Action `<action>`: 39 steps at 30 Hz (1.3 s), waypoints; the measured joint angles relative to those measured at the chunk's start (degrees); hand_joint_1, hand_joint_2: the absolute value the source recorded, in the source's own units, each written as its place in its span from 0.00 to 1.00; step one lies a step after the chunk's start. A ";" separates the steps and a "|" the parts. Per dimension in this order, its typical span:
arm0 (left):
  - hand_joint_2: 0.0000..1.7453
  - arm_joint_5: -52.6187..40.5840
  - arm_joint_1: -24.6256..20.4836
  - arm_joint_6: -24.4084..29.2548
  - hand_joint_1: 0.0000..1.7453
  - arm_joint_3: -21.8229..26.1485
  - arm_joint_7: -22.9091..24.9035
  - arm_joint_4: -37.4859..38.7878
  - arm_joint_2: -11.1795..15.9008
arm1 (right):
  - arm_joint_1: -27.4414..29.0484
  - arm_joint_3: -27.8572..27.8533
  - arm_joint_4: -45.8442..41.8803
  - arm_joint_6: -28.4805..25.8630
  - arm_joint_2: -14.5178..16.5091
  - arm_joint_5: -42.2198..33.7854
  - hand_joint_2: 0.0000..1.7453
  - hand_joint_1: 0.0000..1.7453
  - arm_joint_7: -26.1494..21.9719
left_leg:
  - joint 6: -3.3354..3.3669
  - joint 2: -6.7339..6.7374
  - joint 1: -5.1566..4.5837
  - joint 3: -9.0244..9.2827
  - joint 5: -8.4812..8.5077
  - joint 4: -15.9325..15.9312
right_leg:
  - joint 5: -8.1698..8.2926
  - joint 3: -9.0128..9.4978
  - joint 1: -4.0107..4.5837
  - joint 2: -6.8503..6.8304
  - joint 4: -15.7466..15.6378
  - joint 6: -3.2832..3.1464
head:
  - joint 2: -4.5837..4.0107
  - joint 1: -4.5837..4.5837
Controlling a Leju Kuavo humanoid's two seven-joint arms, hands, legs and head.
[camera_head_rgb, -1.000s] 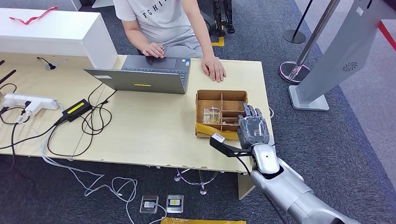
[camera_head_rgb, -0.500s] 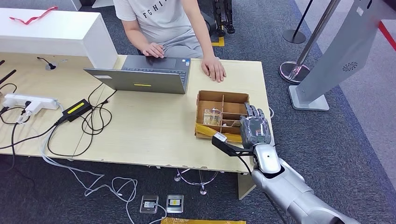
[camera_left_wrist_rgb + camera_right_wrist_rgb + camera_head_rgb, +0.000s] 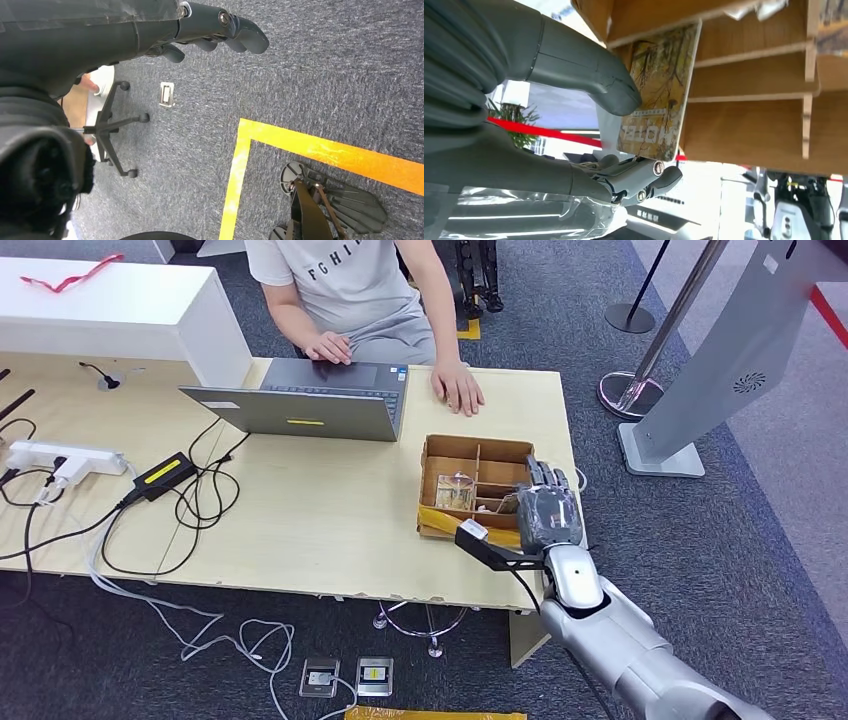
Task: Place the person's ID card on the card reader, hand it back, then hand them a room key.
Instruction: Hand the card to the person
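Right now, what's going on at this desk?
The robot's right hand is at the near right corner of the divided wooden box on the table. In the right wrist view its thumb and fingers pinch a card printed "HOTEL", apparently the room key, beside the box's compartments. The left hand hangs over the carpet, holding nothing. A person sits opposite with hands on a laptop and the table.
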 joint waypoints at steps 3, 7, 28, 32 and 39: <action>0.00 0.05 0.01 0.08 0.00 0.00 0.00 0.00 0.00 | -0.86 -0.05 -1.29 -0.51 -0.02 0.67 1.00 1.00 0.61 | 0.00 0.01 0.00 0.00 0.00 0.00 | 0.00 0.00 0.00 0.02 0.01 0.00 | 0.00 0.00; 0.00 0.13 0.03 0.16 0.00 0.00 0.00 0.00 0.00 | -2.56 -0.32 -4.10 0.34 -0.04 1.38 1.00 1.00 1.55 | -0.01 0.01 0.00 0.01 0.00 0.00 | 0.00 0.00 0.00 0.02 0.01 0.00 | 0.00 0.01; 0.00 -1.25 0.05 0.05 0.00 -0.58 -0.38 0.00 -0.02 | -6.63 -0.97 -14.50 -1.99 -0.03 -1.87 1.00 1.00 2.63 | -0.02 0.00 0.00 0.02 0.02 0.00 | 0.00 0.00 0.00 0.02 0.01 0.00 | 0.00 0.00; 0.00 -1.39 -0.08 0.00 0.00 -1.11 -0.34 0.00 -0.02 | -7.18 -0.98 -14.48 -1.97 -0.02 -2.00 1.00 1.00 2.67 | -0.02 0.00 0.00 0.02 0.02 0.00 | 0.00 0.00 0.00 0.02 0.01 0.00 | 0.00 0.00; 0.00 -1.81 -0.29 -0.10 0.00 -1.43 0.06 0.00 -0.04 | -8.34 -0.96 -14.18 -1.52 -0.02 0.15 1.00 1.00 4.51 | -0.02 0.01 0.00 0.01 0.02 0.00 | 0.00 -0.01 0.00 0.02 0.01 0.00 | 0.00 0.00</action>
